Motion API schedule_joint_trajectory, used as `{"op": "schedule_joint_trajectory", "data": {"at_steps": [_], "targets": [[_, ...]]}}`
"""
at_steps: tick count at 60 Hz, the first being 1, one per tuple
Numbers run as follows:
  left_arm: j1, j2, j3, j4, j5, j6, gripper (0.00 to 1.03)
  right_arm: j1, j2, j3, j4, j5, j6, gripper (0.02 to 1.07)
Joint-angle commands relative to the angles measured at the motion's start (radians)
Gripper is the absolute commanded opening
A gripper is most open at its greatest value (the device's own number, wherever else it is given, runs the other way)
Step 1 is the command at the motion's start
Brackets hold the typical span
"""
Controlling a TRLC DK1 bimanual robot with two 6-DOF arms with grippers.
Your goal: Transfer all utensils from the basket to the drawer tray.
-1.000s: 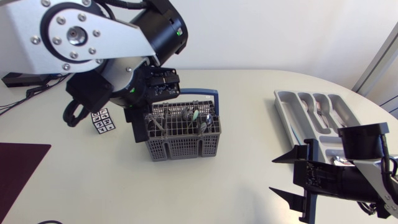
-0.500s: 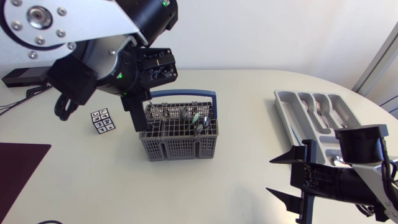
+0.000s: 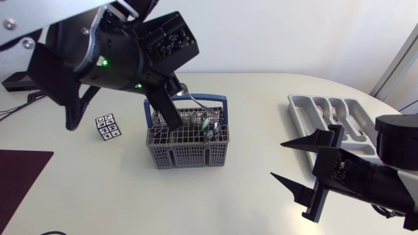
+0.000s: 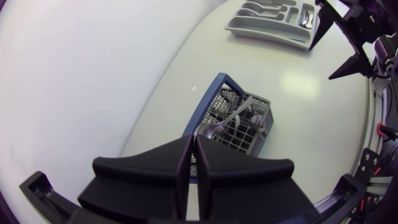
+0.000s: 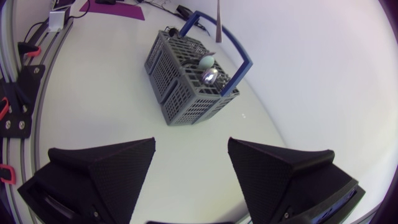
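Lifted since a second ago, the left hand [image 4: 193,142] grips a metal utensil [image 4: 227,116] over the basket [image 3: 189,155] at mid-frame; next it likely needs carrying right to the drawer tray [image 3: 299,112]; right hand [image 3: 276,159] gapes empty

A white block [image 3: 108,126] on the tabletop [image 3: 248,196], near the left fingers [image 3: 164,109], bears black digits too small to read.

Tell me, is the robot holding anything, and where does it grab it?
The left gripper is shut on a silver utensil, pinching it at one end, above the basket. The right gripper is open and holds nothing.
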Motion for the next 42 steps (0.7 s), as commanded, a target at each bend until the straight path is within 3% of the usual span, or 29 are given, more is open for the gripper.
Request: {"op": "schedule_joint_trajectory", "data": {"at_steps": [1, 14, 25, 34, 42], "targets": [[-0.016, 0.031, 0.009, 0.014, 0.080, -0.100, 0.04, 0.076, -0.003, 0.040, 0.035, 0.046, 0.094, 0.86], [-0.055, 0.099, 0.060, 0.004, 0.178, -0.198, 0.04, 0.289, 0.052, 0.111, 0.129, 0.209, 0.166, 0.86], [-0.099, 0.150, 0.098, -0.004, 0.206, -0.262, 0.04, 0.384, 0.152, 0.158, 0.219, 0.304, 0.175, 0.85], [-0.113, 0.168, 0.117, -0.007, 0.218, -0.284, 0.04, 0.418, 0.225, 0.173, 0.275, 0.349, 0.173, 0.74], [-0.116, 0.171, 0.121, -0.012, 0.227, -0.287, 0.04, 0.432, 0.270, 0.178, 0.314, 0.385, 0.167, 0.57]]}}
